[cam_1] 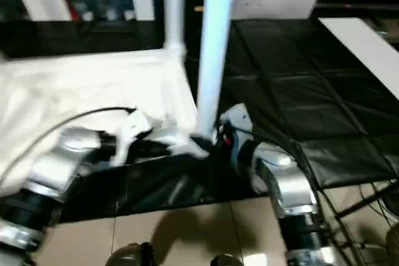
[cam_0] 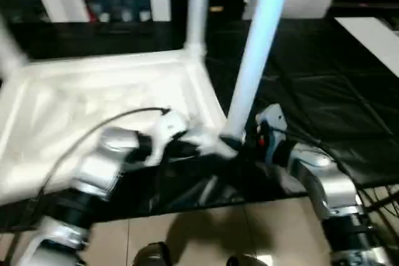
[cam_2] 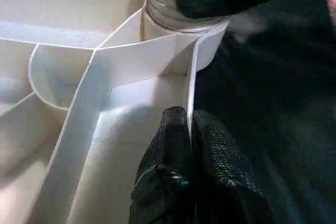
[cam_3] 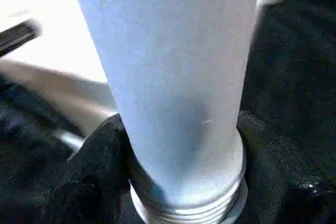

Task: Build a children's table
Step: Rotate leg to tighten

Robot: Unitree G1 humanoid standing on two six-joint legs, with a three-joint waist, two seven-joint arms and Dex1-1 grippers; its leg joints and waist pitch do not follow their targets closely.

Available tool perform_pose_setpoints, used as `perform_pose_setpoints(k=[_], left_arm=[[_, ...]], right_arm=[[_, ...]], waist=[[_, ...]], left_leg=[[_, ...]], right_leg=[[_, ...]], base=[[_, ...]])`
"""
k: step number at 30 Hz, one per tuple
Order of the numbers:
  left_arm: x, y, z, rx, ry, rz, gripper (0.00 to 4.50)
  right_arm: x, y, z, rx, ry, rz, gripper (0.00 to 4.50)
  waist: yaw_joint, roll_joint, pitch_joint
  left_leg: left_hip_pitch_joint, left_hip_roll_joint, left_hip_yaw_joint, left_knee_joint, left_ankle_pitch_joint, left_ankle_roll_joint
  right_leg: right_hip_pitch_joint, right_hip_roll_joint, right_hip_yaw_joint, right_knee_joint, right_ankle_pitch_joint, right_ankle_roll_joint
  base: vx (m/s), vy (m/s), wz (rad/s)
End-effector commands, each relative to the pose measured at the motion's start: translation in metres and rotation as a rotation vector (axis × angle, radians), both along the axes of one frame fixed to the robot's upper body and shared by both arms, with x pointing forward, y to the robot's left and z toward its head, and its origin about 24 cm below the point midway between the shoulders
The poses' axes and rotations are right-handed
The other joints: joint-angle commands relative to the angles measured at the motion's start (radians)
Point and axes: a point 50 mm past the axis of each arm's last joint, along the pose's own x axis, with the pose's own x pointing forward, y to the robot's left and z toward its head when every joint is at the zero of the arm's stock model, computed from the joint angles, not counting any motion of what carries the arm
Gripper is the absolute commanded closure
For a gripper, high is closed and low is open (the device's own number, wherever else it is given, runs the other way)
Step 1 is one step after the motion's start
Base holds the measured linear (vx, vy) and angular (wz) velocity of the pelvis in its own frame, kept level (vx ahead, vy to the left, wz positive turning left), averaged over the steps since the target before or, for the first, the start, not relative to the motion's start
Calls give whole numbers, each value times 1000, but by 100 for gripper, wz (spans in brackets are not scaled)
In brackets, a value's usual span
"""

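**Seating a leg in the near corner socket**

Lying upside down on the black mat-covered workbench (cam_0: 349,110), the white plastic square table top (cam_0: 93,110) shows its ribbed underside, so the round corner sockets face up for the legs. One long white tapered tubular leg (cam_0: 198,4) already stands at the far corner. A second white leg (cam_0: 259,48) rises from the near corner socket (cam_2: 207,43), its threaded collar visible at the base. The right gripper (cam_3: 178,182) has a black finger on either side of that leg just above the threads, probably to turn it in. The left gripper (cam_2: 190,145) pinches the top's thin side wall close to the socket, fingers pressed together on the rim, apparently bracing the top against twisting.
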Motion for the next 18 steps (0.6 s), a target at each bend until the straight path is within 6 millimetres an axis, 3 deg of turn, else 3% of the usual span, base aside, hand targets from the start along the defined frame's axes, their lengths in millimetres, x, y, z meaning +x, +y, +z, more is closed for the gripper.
perform_pose_setpoints(k=[1,3,5,8,10,15,18], left_arm=[[11,-29,18,-94,-99,143,450],[12,-33,19,-99,-102,179,450],[15,-43,21,-97,-125,256,450],[17,-51,23,-78,-153,299,450],[15,-54,23,-51,-165,269,450],[12,-49,19,2,-166,223,450],[9,-38,15,31,-154,198,450]], right_arm=[[-13,66,-2,61,44,169,182],[-10,70,-3,69,62,109,182],[-3,79,-3,64,87,-7,182],[7,82,-3,61,95,-137,182],[8,80,1,106,91,-146,126],[10,72,1,76,46,-149,80],[11,59,1,48,6,-145,61]], waist=[[-2,-8,-52],[1,-11,-57],[0,-5,-56],[-3,-4,-63],[1,-4,-66],[0,0,-80],[-7,3,-78]], left_leg=[[41,55,-33,-83,-371,-40],[42,53,-34,-80,-353,-33],[41,54,-34,-82,-338,-30],[40,52,-31,-79,-300,-25],[39,50,-29,-74,-275,-9],[31,46,-27,-59,-127,45],[29,45,-27,-58,-134,59]], right_leg=[[10,-59,38,-89,-313,-172],[15,-61,38,-92,-328,-161],[14,-57,37,-91,-307,-151],[18,-52,38,-86,-225,-154],[21,-50,38,-81,-167,-150],[36,-44,31,-56,70,-185],[37,-44,28,-56,77,-208]], base=[[0,0,0],[0,0,0],[0,0,0],[0,0,0],[0,0,0],[0,0,0],[0,0,0]])
